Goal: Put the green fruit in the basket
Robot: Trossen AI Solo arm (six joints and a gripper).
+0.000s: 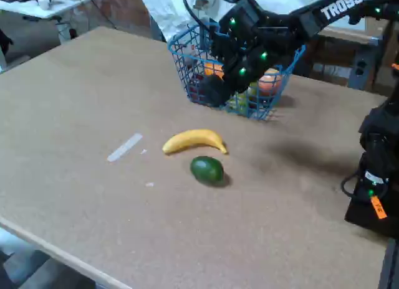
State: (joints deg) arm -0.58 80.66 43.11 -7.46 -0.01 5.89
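Fruit first: the green fruit (207, 169) lies on the table (75, 114), well apart from the jaws and nearer the camera than they are, nothing touching it. Just beyond it, on the jaws' side, lies a yellow banana (194, 140), close to it but seemingly not touching. Farther toward the jaws stands the basket (187, 68), already holding several other fruits. The gripper (234, 83) hangs over the basket, its dark body merging with the mesh, and the jaws stand partly open, but I cannot tell whether they hold anything. The task looks to be at its start, the pick not yet made. The next move calls for bringing the jaws out past the banana and down over the green fruit, open wide enough to straddle it.
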